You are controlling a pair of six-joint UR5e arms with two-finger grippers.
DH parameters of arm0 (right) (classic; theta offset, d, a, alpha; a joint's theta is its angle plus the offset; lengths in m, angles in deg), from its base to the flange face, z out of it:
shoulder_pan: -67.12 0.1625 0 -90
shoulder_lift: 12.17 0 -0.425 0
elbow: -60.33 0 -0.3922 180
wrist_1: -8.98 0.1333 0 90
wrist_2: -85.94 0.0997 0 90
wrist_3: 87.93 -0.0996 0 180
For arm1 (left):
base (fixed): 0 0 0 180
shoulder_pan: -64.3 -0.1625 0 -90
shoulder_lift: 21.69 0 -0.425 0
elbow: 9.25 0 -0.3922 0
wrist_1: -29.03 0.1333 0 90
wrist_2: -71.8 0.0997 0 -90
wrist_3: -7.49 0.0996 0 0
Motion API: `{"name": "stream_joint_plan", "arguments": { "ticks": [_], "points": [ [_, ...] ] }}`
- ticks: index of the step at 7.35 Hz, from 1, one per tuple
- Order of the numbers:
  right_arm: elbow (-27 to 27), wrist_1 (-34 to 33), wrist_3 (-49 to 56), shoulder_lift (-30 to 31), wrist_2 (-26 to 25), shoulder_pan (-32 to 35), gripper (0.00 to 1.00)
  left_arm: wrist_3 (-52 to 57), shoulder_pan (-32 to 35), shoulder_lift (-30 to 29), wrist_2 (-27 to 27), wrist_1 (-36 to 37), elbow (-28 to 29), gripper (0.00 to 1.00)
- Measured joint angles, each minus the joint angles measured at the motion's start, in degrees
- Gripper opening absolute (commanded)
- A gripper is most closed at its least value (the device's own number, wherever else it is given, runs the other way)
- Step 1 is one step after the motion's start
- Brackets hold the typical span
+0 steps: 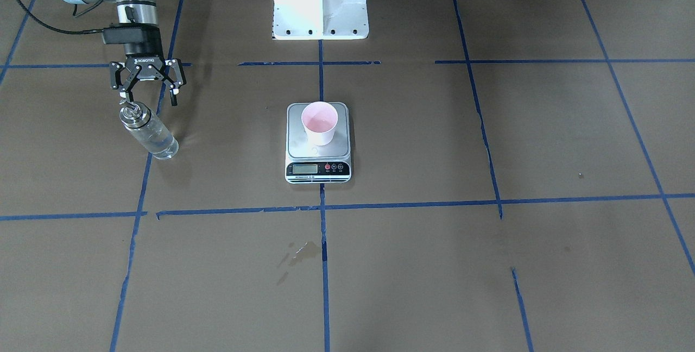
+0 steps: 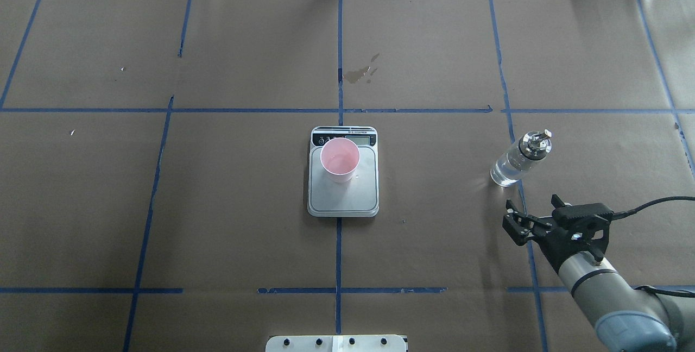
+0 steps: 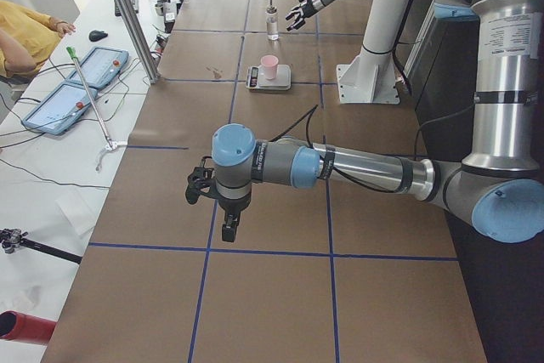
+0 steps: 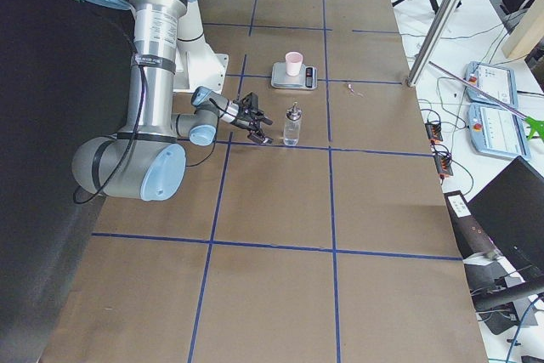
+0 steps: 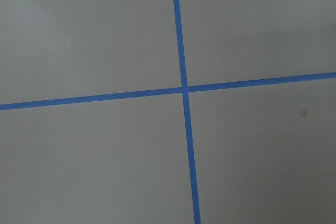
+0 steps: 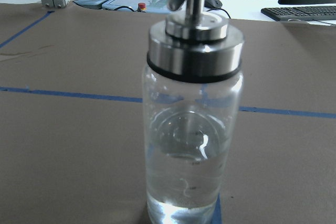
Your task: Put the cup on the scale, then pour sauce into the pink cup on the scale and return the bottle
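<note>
The thing to watch is the bottle (image 1: 149, 134). It is tall and narrow and stands upright on its own, out toward the robot's right-hand end of the worktop (image 1: 488, 287), roughly midway between the robot's edge and the operators' edge. The right gripper (image 1: 151, 96) sits just beside it on the robot's side. Any sideways drift or off-centre closing could catch the metal collar or spout with a finger and tip it over, and the clear sauce (image 6: 184, 182) left in the lower part would run across the paper.

The jaws are spread wide and hold nothing. From overhead there is a gap between the fingers and the glass, so I'd say they aren't touching.

The cup (image 1: 320, 123) stands upright on the scale (image 1: 304, 148) in the middle of the worktop, toward the platform's display side. I can't tell whether there's liquid in it.

The left gripper (image 3: 226, 225) hangs over bare paper toward the opposite end — it is open.
</note>
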Motion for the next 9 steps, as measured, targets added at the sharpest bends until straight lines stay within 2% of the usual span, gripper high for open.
{"name": "stream_joint_plan", "arguments": {
  "ticks": [2, 3, 5, 7, 8, 9],
  "points": [
    [1.12, 12.86, 9.15, 6.77, 8.88, 4.49, 1.00, -0.01, 0.00, -0.08, 0.00, 0.00, -0.03, 1.00],
    [4.03, 18.63, 14.29, 7.80, 17.02, 10.98, 1.00, 0.01, 0.00, -0.17, -0.01, 0.00, -0.03, 1.00],
    [11.06, 24.59, 27.97, 6.38, 41.25, 32.43, 1.00, 0.03, -0.02, -0.25, -0.01, 0.00, 0.00, 1.00],
    [19.22, 23.24, 42.75, 1.21, 68.73, 57.71, 1.00, 0.02, -0.08, -0.32, 0.00, 0.00, -0.01, 1.00],
    [22.48, 18.30, 49.69, -2.11, 79.63, 68.05, 1.00, 0.00, -0.08, -0.34, 0.00, 0.00, -0.03, 1.00],
    [23.90, 10.37, 56.08, -4.85, 86.57, 75.22, 1.00, 0.01, -0.09, -0.35, -0.01, 0.00, -0.04, 1.00]
  ]
}}
